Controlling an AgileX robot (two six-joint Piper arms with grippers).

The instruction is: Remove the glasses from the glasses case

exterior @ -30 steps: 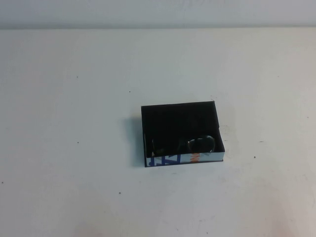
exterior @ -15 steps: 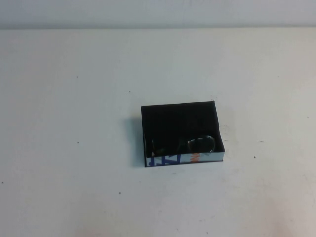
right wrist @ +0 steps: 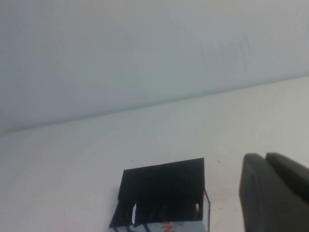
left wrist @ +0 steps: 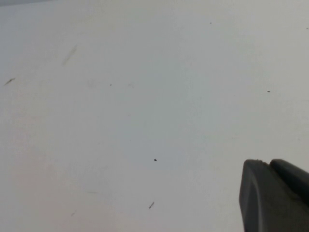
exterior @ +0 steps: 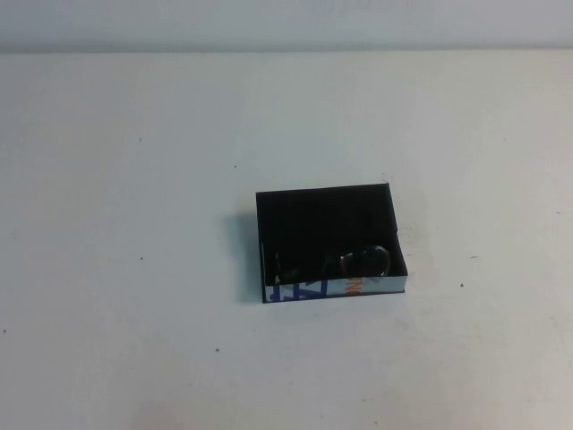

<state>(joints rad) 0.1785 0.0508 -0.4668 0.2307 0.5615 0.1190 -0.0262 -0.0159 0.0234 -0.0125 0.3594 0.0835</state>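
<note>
The glasses case (exterior: 315,289) lies open a little right of the table's middle, black inside, its white front wall printed in blue and orange. The dark glasses (exterior: 363,261) lie inside along the front wall, lenses faintly glinting. Neither arm shows in the high view. In the right wrist view my right gripper (right wrist: 264,157) is shut and empty, held above the table on the near side of the case (right wrist: 161,180), to its right; the glasses (right wrist: 159,211) show dimly inside. In the left wrist view my left gripper (left wrist: 267,163) is shut and empty over bare table.
The white table (exterior: 134,269) bears only small dark specks around the case. A pale wall (right wrist: 145,58) rises behind the table's far edge.
</note>
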